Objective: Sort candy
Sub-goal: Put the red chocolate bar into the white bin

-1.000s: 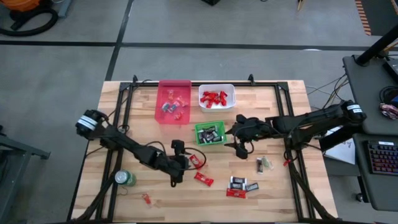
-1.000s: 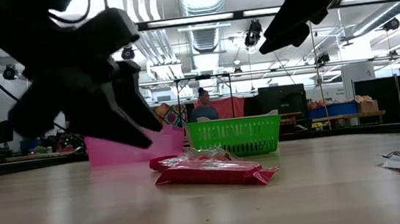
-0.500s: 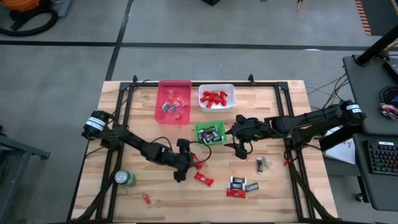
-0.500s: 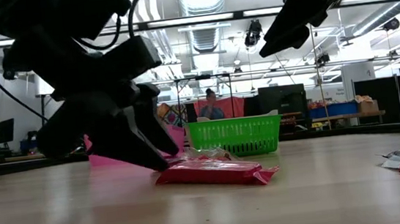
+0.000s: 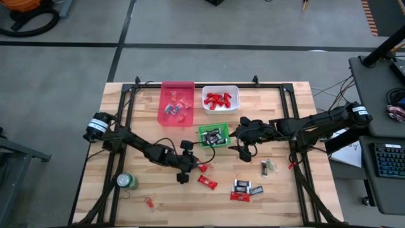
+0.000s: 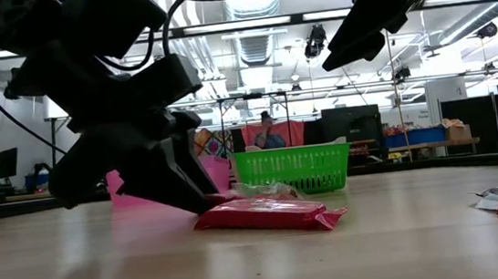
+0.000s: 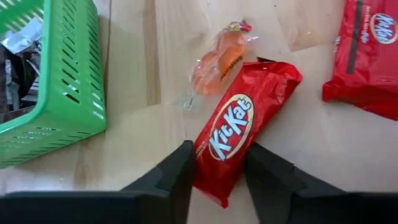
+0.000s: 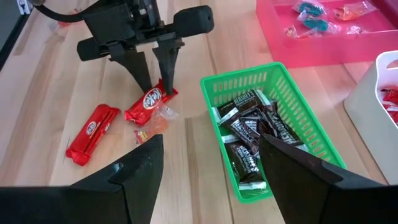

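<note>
My left gripper (image 5: 192,166) (image 7: 217,186) is closing and low over the table. Its fingers stand on either side of the end of a red KitKat bar (image 7: 239,127) (image 5: 201,168) lying flat on the wood. An orange wrapped sweet (image 7: 214,59) lies against that bar. A second red bar (image 5: 207,183) (image 8: 92,130) lies nearby. More red and dark sweets (image 5: 247,189) lie toward the near right. My right gripper (image 5: 243,147) (image 8: 214,186) hangs open above the table, right of the green basket (image 5: 204,136). My left gripper comes at the KitKat bar from above, slanting down, its fingers (image 8: 163,73) on either side of the bar's end (image 7: 217,186). The bar lies flat on the table. Whether the fingers touch the wrapper I cannot tell.
The green basket (image 8: 214,87) holds dark sweets, the white bin (image 5: 221,90) red ones, and the pink bin (image 5: 176,92) a mix. A green can (image 5: 128,182) stands near the left front edge, with a small red sweet (image 5: 149,202) beside it. A black frame (image 5: 126,101) borders the table.
My left gripper has moved down, onto the KitKat bar by the green basket, and its fingers now stand on either side of the bar's end. The bar and the other sweets have stayed in place.
</note>
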`<state>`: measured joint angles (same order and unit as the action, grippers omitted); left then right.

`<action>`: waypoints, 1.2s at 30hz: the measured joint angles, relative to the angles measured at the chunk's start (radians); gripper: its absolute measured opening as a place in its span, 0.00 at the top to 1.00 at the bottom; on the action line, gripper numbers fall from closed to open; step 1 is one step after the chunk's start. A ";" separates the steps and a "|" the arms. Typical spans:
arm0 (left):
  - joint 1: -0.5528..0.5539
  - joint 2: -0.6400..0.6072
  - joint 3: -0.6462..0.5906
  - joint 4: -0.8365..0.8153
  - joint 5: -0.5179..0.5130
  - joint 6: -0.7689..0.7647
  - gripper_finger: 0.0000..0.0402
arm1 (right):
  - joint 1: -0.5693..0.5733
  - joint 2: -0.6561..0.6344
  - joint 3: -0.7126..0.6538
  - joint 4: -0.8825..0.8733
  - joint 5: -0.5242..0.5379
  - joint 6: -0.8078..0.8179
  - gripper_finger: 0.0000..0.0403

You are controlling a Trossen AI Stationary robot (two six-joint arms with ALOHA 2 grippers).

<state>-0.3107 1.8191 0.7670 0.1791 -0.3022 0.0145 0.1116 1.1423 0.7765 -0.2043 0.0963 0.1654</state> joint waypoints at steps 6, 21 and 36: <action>0.001 -0.003 0.000 -0.005 -0.002 0.003 0.90 | 0.004 0.000 0.000 0.001 0.000 -0.001 0.37; 0.000 -0.257 -0.010 0.009 0.049 -0.020 0.97 | 0.121 0.008 -0.140 0.446 0.000 -0.194 0.37; 0.004 -0.262 -0.010 0.427 -0.032 -0.063 0.97 | 0.129 0.231 -0.129 0.859 -0.079 -0.353 0.38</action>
<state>-0.3069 1.5570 0.7567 0.6061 -0.3346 -0.0486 0.2405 1.3733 0.6478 0.6546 0.0174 -0.1875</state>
